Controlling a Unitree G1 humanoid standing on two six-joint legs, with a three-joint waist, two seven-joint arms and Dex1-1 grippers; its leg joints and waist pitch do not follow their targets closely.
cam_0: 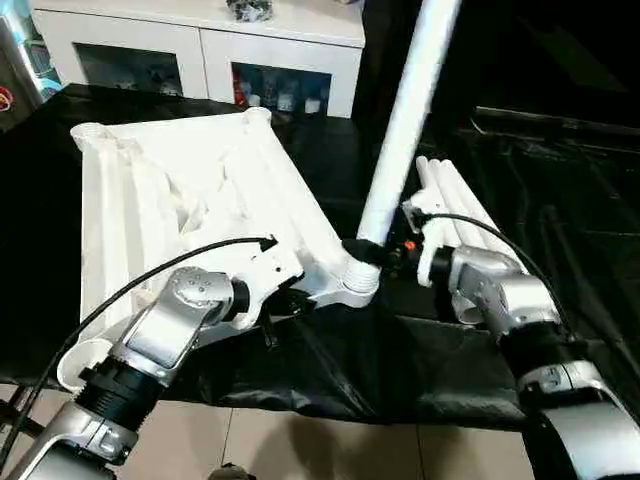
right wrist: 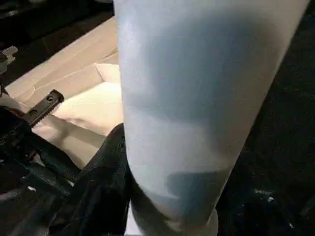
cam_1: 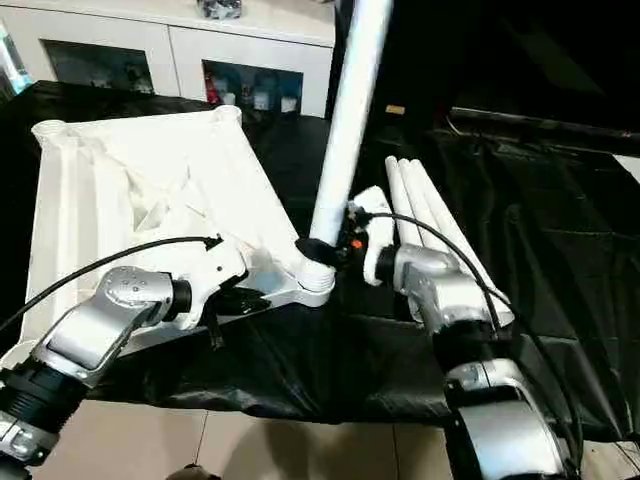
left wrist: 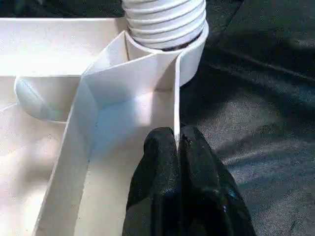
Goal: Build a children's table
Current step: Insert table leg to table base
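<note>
Tabletop [cam_0: 190, 190] lies underside-up on the counter [cam_0: 330, 370], its near corner socket [cam_0: 352, 283] between my two pincers. One leg [cam_0: 405, 110] stands in that socket, leaning a little, threaded end partly in, several thread rings visible above the socket rim.

Left pincer [left wrist: 178, 142]: pressed together on the thin rim wall just short of the socket, holding the top down.

Right pincer [cam_0: 375, 252]: clamped around the leg's base just above the socket.

Three spare legs [cam_1: 425, 215] lie on the counter just beyond my right pincer.

Step, as I read it: screwing in the first leg. Next: turn the leg, keep it square to the socket, keep the left clamp firm. Risk: cross-threading from the lean.
</note>
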